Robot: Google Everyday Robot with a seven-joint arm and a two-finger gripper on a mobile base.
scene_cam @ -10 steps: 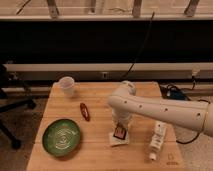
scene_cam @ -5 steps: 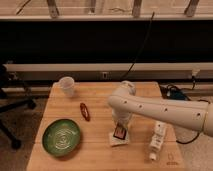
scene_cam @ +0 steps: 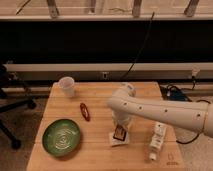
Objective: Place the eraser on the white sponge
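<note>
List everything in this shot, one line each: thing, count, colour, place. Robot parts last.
table: one, light wood, centre of the view
cup: one, white, upright at the table's far left corner
red object: one, red, elongated, lying between the cup and the plate
plate: one, green, near left part of the table
white sponge: one, white, flat on the table right of the plate
eraser: one, dark, over the white sponge, at the tip of the hand
bottle: one, white, lying on its side at the near right
chair: one, dark, on the floor left of the table
arm: one, white, reaching in from the right
hand: one, low over the white sponge, at the eraser
</note>
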